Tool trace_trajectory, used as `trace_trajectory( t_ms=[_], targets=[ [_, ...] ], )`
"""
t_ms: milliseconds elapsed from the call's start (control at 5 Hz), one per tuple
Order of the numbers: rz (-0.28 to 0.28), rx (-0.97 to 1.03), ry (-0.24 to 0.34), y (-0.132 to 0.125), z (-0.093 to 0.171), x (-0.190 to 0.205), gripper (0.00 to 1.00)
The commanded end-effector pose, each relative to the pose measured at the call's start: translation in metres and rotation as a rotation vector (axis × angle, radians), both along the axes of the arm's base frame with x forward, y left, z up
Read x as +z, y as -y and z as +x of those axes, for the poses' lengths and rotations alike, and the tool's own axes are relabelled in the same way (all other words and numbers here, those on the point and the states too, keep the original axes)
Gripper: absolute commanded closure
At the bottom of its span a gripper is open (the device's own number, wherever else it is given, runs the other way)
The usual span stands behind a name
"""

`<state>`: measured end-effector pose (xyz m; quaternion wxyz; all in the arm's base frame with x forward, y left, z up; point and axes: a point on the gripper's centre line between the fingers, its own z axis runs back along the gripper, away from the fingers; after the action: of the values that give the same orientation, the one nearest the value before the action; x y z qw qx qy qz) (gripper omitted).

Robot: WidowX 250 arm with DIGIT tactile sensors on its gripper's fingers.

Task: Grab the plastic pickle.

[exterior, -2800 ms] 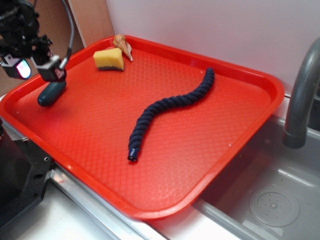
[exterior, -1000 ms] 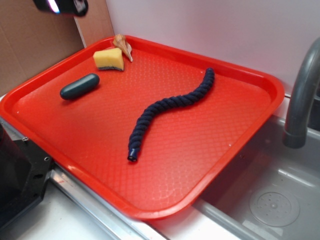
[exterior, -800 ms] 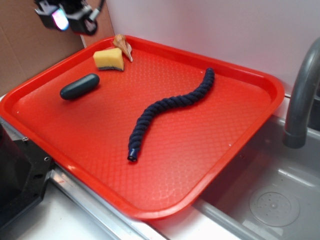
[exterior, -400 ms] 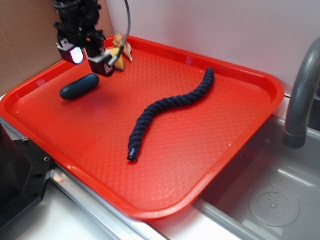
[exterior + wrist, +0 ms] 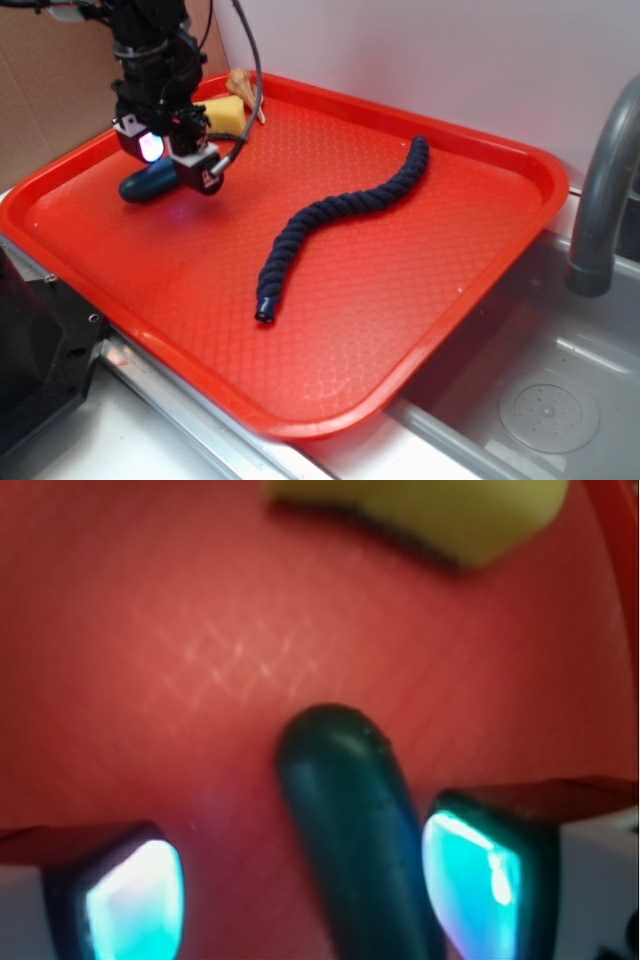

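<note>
Change: our gripper (image 5: 172, 163) has dropped from above onto the plastic pickle (image 5: 145, 184).
Fingers: we see them spread, straddling it (image 5: 365, 830).
Pickle: flat on the red tray (image 5: 400, 330), near the yellow sponge (image 5: 228, 112).

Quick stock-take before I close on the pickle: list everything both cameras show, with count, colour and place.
plastic pickle: 1, dark teal-green, lying on the tray's left part, between the open fingers
sponge: 1, yellow with a dark underside, far left corner of the tray, partly behind the arm
shell-like piece: 1, tan, at the tray's far rim just behind the sponge
rope: 1, navy, twisted, curving across the tray's middle
tray: 1, red, textured, on the counter beside the sink
sink: 1, grey metal, right of the tray, with a grey faucet
cardboard: brown, behind the tray at left
hand: 1, black with glowing blue pads, low over the pickle, open
</note>
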<state>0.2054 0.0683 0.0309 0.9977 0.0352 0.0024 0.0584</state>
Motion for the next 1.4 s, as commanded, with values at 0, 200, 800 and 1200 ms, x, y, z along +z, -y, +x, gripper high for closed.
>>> trace_trajectory(
  t_ms=[0, 200, 800, 1200],
  targets=[
    [0.046, 0.019, 0.002, -0.013, -0.036, -0.009, 1.0],
    [0.061, 0.009, -0.004, -0.011, -0.039, -0.013, 1.0],
    [-0.038, 0.055, 0.208, 0.026, -0.018, 0.093, 1.0],
    [0.031, 0.077, 0.221, 0.053, -0.016, 0.188, 1.0]
  ],
)
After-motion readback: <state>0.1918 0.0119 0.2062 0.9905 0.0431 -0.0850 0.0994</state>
